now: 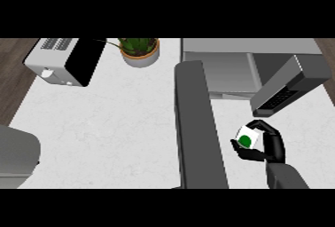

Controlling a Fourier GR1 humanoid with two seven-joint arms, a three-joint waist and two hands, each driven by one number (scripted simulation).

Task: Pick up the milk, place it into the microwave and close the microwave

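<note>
White milk carton (247,137) with green dot held in right hand (267,146), fingers curled round it, just before microwave (222,66). Pickup done; placing inside, closing open door (286,84) remain. Left hand unseen.

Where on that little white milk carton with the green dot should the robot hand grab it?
Around its flat side walls, from the right: the milk carton is a small box, and the right robot hand already curls round it that way, green spot uncovered.

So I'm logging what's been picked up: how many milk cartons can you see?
1. The milk carton is in the right hand, at the counter's right side in front of the open microwave. No others show.
</note>
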